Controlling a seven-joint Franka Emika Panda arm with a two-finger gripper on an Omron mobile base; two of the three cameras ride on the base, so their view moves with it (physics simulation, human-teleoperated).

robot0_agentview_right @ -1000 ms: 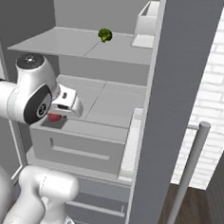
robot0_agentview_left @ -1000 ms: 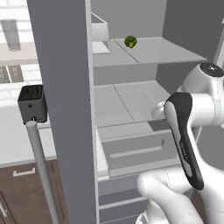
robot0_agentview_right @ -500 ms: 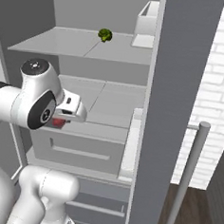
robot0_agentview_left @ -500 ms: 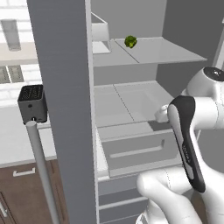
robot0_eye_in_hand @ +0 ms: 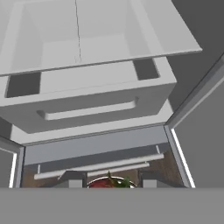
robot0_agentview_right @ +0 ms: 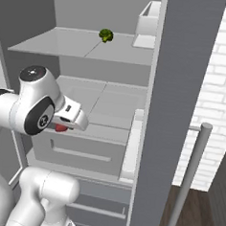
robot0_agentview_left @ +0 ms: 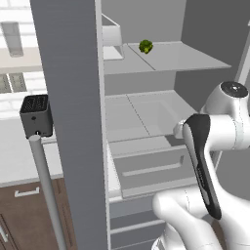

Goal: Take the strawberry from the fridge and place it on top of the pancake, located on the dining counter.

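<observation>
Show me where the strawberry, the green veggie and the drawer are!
strawberry (robot0_agentview_right: 61, 127): right base view, its red side.
green veggie (robot0_agentview_left: 145, 46): left base view, its lumpy top.
drawer (robot0_eye_in_hand: 87, 109): hand view, its front handle.

open fridge (robot0_agentview_left: 73, 97), upper shelf (robot0_agentview_right: 67, 44) carrying green vegetable (robot0_agentview_right: 106, 35), white container (robot0_agentview_right: 148, 21)

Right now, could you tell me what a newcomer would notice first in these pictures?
The white arm in front of the open fridge, its gripper shut on the red strawberry. Above, a small green vegetable sits on the upper shelf.
</observation>
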